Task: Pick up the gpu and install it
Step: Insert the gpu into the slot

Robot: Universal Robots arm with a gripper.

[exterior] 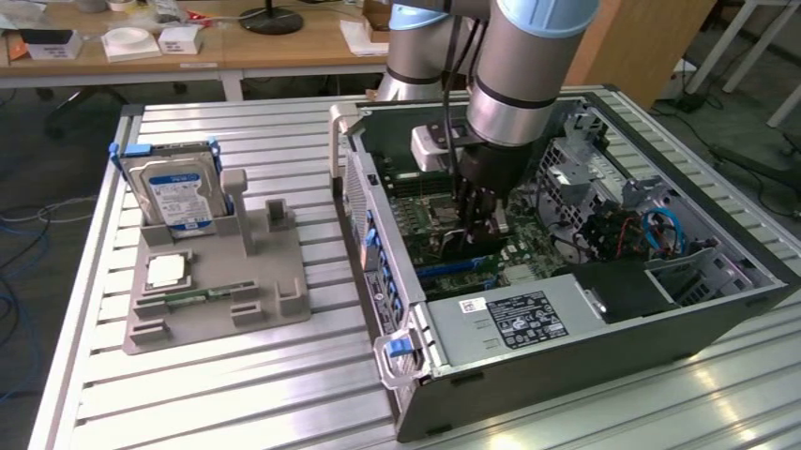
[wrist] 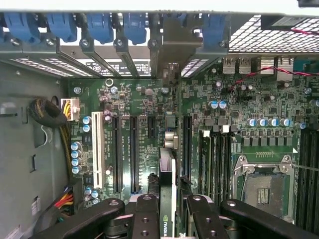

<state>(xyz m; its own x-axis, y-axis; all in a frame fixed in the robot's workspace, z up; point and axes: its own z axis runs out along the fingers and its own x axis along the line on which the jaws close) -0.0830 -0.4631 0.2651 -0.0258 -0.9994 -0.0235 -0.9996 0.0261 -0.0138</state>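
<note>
Gripping gpu (wrist: 166, 179) edge-on | end effector (wrist: 172, 211) clenched on it | lower edge hidden, seating unclear

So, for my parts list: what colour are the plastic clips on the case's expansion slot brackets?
The clips are blue, clearest in the wrist view.

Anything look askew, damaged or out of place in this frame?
Nothing stands out. The gpu stands on edge between the fingers, parallel to the motherboard's black slots, inside the open case. The hard drive sits upright in its grey holder.
</note>
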